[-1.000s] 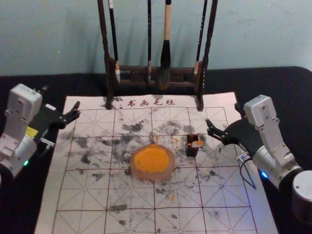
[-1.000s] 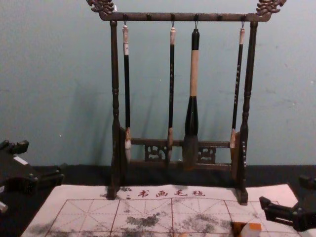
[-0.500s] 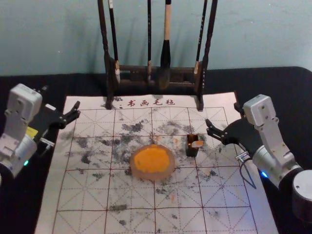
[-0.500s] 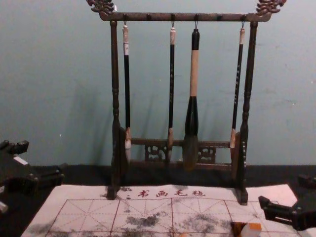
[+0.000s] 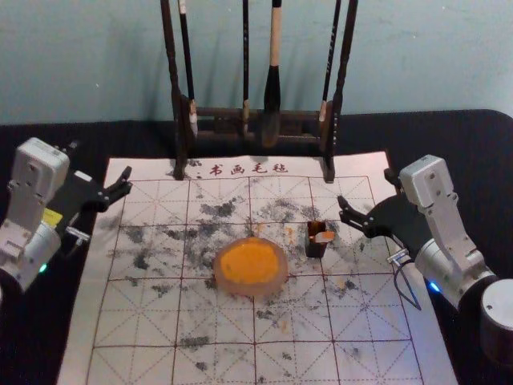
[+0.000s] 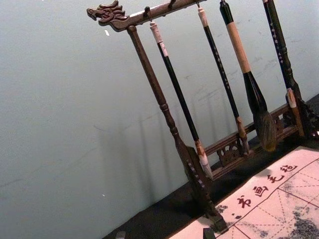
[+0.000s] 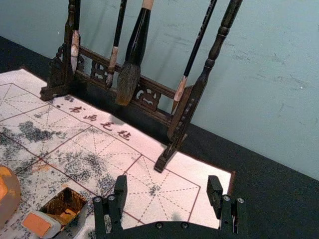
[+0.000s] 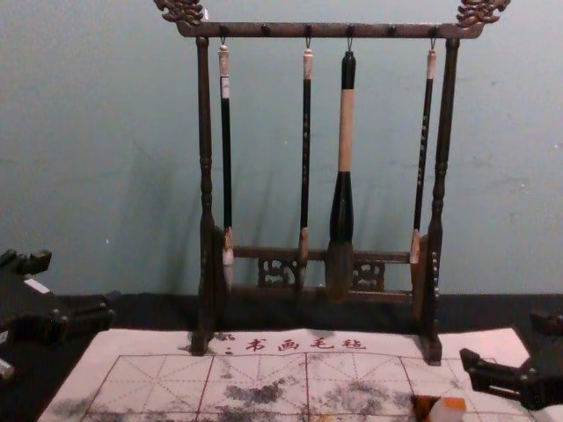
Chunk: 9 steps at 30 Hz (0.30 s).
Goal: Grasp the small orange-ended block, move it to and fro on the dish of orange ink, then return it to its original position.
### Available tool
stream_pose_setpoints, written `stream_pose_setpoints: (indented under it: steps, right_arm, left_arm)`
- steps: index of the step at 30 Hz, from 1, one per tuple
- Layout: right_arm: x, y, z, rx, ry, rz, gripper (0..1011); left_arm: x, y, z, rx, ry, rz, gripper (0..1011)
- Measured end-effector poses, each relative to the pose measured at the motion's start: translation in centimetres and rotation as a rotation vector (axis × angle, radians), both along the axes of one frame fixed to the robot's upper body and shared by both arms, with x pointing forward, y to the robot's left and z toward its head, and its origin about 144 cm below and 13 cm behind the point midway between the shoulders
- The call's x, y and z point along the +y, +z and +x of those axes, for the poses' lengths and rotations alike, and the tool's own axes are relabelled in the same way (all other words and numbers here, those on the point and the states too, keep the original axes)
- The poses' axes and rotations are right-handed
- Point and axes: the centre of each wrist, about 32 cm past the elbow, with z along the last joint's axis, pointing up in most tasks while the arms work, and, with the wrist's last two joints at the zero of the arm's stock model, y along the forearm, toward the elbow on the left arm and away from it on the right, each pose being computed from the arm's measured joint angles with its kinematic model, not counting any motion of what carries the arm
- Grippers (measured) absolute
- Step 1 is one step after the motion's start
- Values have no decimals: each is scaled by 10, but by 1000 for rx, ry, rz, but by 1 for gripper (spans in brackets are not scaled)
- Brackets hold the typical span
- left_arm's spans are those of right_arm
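Note:
The small pale block with an orange end [image 5: 324, 237] rests at a dark open box [image 5: 315, 249], right of the round dish of orange ink [image 5: 252, 266]. My right gripper [image 5: 367, 188] stands open to the right of the box, apart from it. In the right wrist view, nothing is between the tips of the right gripper [image 7: 167, 191]; the block's orange end [image 7: 36, 224] and the box [image 7: 67, 205] lie off to one side. My left gripper [image 5: 100, 161] is parked open by the mat's far left edge; the left wrist view shows the tips of the left gripper [image 6: 164, 234].
A dark wooden rack [image 5: 216, 114] with hanging brushes stands at the mat's far edge, before the wall. The gridded white mat [image 5: 136, 321], stained with ink smudges, lies on black cloth [image 5: 465, 152].
My right gripper has hardly moved. The block, box, dish and left gripper look unchanged.

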Motion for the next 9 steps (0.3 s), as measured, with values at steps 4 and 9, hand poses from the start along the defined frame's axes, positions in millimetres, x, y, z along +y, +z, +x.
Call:
stream_pose_setpoints:
  steps: [4, 9]
  right_arm:
    - [0, 0, 0, 0, 0, 0, 1002]
    - [0, 0, 0, 0, 0, 0, 1003]
  left_arm:
    - [0, 0, 0, 0, 0, 0, 1001]
    - [0, 0, 0, 0, 0, 0, 1001]
